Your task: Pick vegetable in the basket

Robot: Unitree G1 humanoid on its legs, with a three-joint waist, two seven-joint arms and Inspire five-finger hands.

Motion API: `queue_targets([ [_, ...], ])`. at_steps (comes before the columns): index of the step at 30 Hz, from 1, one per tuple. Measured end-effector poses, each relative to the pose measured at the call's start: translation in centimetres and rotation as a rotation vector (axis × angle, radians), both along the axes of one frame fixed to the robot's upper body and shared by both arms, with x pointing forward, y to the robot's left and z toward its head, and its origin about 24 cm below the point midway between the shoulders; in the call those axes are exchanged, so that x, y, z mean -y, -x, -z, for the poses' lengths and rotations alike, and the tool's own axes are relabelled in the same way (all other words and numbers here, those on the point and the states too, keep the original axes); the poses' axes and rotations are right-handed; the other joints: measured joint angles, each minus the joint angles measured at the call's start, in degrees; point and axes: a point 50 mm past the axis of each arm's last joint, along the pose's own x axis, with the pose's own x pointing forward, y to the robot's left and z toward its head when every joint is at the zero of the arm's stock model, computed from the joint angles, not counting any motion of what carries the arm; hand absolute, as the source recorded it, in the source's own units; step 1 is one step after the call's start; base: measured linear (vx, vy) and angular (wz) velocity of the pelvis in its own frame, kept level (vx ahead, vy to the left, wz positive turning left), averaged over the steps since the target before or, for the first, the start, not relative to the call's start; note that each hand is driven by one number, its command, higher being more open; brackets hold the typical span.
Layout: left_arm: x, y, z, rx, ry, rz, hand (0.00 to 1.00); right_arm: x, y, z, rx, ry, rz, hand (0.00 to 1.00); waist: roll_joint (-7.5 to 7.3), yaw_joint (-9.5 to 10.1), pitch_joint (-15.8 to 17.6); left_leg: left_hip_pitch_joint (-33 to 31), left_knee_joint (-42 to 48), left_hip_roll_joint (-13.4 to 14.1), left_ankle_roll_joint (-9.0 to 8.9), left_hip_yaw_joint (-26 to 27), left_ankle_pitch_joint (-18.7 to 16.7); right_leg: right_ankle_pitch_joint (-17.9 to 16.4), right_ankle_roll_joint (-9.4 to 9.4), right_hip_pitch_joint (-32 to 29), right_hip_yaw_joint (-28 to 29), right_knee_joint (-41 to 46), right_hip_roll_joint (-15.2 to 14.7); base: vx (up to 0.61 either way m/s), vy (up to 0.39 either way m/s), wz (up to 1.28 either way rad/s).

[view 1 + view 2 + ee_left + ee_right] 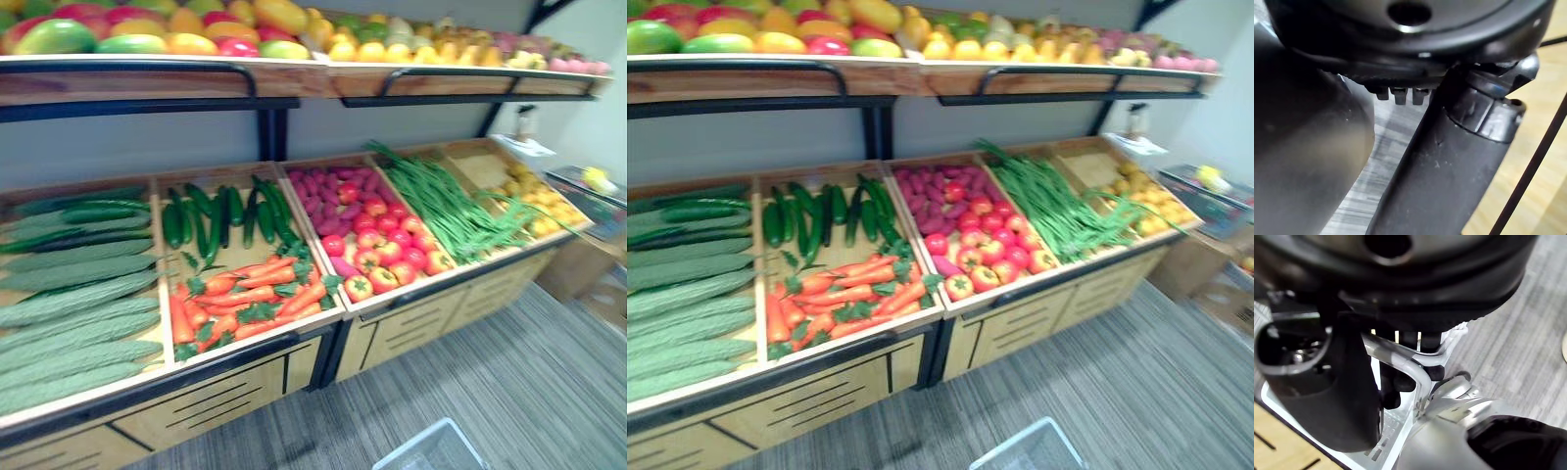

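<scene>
The carrots [250, 299] lie heaped with their green tops at the front of one bin of a wooden stand [245, 382]. Behind the carrots, in the same bin, lie dark cucumbers [220, 220]. In the bin left of the carrots lie long, pale green gourds [73, 304], their ends cut off by the frame. In the bin right of the carrots are tomatoes [387, 245], with purple roots [328, 186] behind them; what kind they are is hard to make out. Further right of the carrots come green beans [451, 211], and past those a blurred yellow heap [539, 201]. Well above the carrots a shelf [147, 78] holds fruit [196, 29], partly cut off at the top.

Below and to the right of the carrots, over the grey floor [509, 382], only a pale corner of the basket [431, 450] shows at the eye views' lower edge. In the right wrist view the right robot hand [1337, 401] is curled round the basket's grey handle [1405, 360], thumb on one side, fingers [1396, 387] on the other; the hand hides most of the basket's slotted white wall and its inside.

The left robot hand [1449, 166] shows in its wrist view as a dark bulk over floor and wood; whether it is open or closed cannot be told.
</scene>
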Motion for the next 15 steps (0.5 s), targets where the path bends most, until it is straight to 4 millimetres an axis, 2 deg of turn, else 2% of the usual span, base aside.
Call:
queue_targets([
  [2, -0.1, 0.0, 0.0, 0.006, -0.007, 0.009, 1.00, 0.3, 0.1, 0.0, -0.005, -0.003, -0.020, 0.00, -0.74, -0.16, -0.50, 0.19, -3.83, 0.09, -0.03, 3.30, 3.36, 0.10, -0.13, 1.69, -2.63, -1.11, -1.04, 0.09, -0.067, 1.26],
  [4, -0.2, -0.2, -0.1, 0.007, -0.012, 0.036, 1.00, 0.3, 0.6, 0.1, -0.023, -0.009, -0.001, 0.00, -1.21, -0.36, -0.84, 0.13, -8.52, -0.35, 0.38, 7.75, 8.19, 0.48, -0.59, 2.74, -5.77, -2.01, -2.08, 0.08, -0.068, 1.36],
  [6, -0.1, -0.4, -0.1, -0.010, -0.016, 0.097, 1.00, 0.4, 0.5, 0.1, -0.027, -0.019, 0.039, 0.00, -0.88, -1.91, -0.85, 0.19, -15.32, -0.50, 1.71, 14.12, 15.10, 1.89, -1.29, 3.11, -10.15, -2.54, -2.17, 0.07, -0.054, 1.65],
  [8, -0.2, -0.3, 0.0, -0.027, -0.020, 0.130, 1.00, 0.3, 0.5, 0.1, -0.026, -0.032, 0.064, 0.00, -0.59, -3.07, -0.68, 0.18, -18.10, -0.60, 2.52, 17.62, 17.84, 2.08, -1.37, 3.70, -11.73, -2.51, -1.49, 0.04, -0.030, 1.26],
  [11, 0.1, -0.4, 0.1, -0.042, -0.018, 0.157, 1.00, 0.3, 0.3, 0.1, -0.026, -0.033, 0.061, 0.00, 0.33, -3.03, 0.16, 2.05, -20.62, -0.25, 1.76, 17.52, 19.16, 2.08, -1.37, 5.47, -11.11, -2.61, -0.10, 0.01, -0.030, 0.54],
  [15, 0.7, -0.7, 0.2, -0.052, -0.016, 0.168, 1.00, 0.8, -0.4, 0.0, -0.002, -0.009, 0.054, 0.00, 1.64, -3.07, 1.12, 2.09, -20.97, -0.41, 2.08, 18.16, 19.92, 2.07, -1.37, 5.92, -8.55, -3.96, 0.19, -0.05, -0.006, -0.06],
])
